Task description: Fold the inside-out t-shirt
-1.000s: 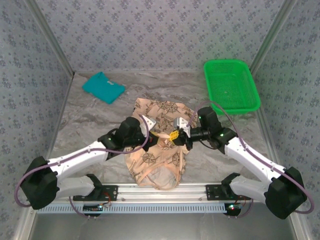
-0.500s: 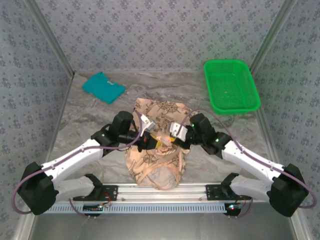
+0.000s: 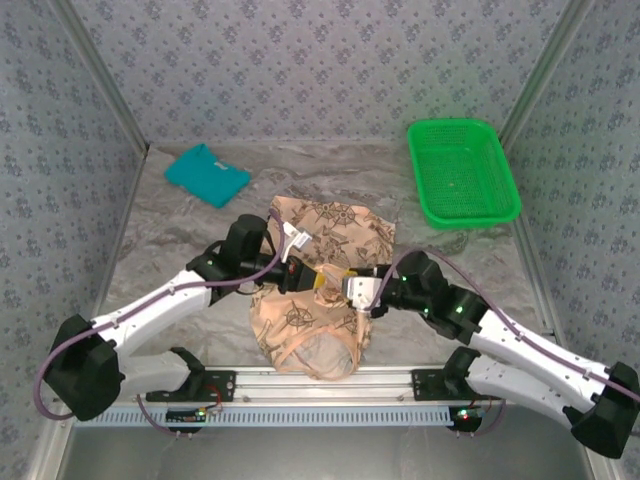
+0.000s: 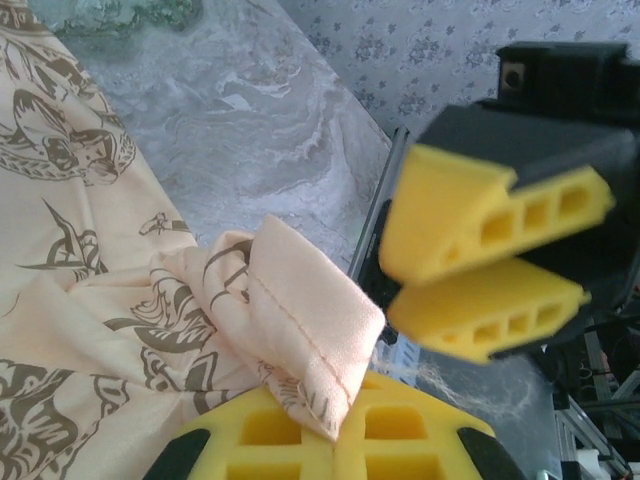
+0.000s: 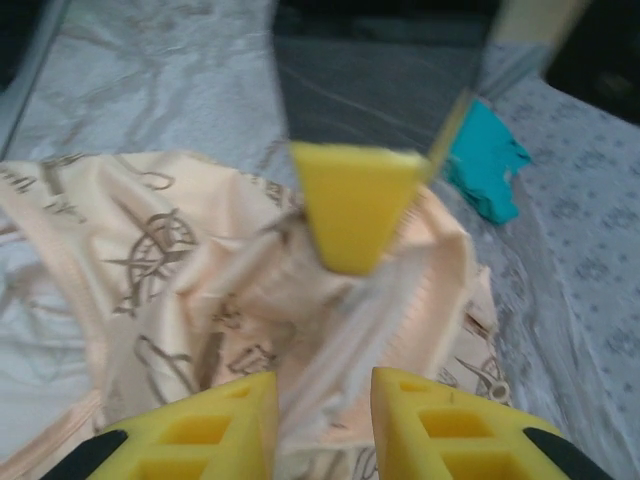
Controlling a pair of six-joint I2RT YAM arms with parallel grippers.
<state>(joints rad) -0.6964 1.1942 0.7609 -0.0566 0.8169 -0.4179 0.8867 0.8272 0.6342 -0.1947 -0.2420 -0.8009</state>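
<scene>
Peach-beige and printed with dark brown compass roses, the inside-out t-shirt (image 3: 340, 228) lies in the middle of the grey marbled counter (image 3: 180, 240). Its lower end reaches almost to the metal rail (image 3: 320, 380) along the near edge. The outline is ragged. The far part spreads fairly flat, and so does the near part, with the neckline's band curving round the neck opening.

Both arms meet over the centre of the cloth. The left fingers (image 4: 335, 430) are clenched on a folded, stitched edge of the shirt, which stands up between their yellow pads in the left wrist view. Just beside that pinch, the right fingers (image 4: 420, 300) are released. A narrow wedge of air shows between them and no cloth sits in it. From the right wrist view the same two pads are parted above the gathered fabric, though blur hides the detail there.

Bare counter lies to the left and right of the shirt, out to the patterned walls (image 3: 320, 70). A folded teal shirt (image 3: 207, 174) sits well apart at the far left. A green basket (image 3: 425, 185) sits at the far right corner, also well clear. A strip of counter shows between the shirt's far edge and the back wall.
</scene>
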